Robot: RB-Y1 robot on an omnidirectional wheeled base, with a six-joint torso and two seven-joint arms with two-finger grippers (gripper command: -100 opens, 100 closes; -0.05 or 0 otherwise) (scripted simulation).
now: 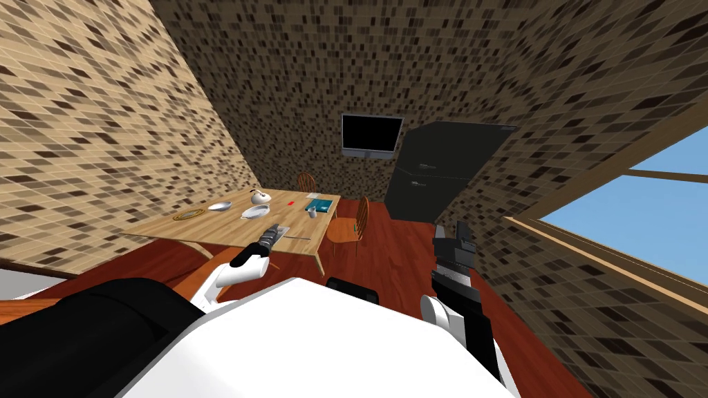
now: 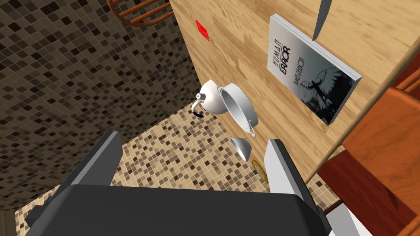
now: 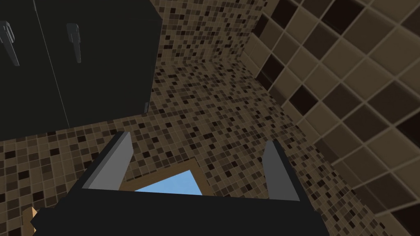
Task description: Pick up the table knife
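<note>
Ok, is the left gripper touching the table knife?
Apart. In the left wrist view the open left gripper stops well short of the table knife, whose blade lies past the book.

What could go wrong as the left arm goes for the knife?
The knife lies flat on the table, tip close to the book: the open left jaws may slide it or shove the book.
The jaws face the teapot and bowl, not the knife; swinging across might knock them.
</note>
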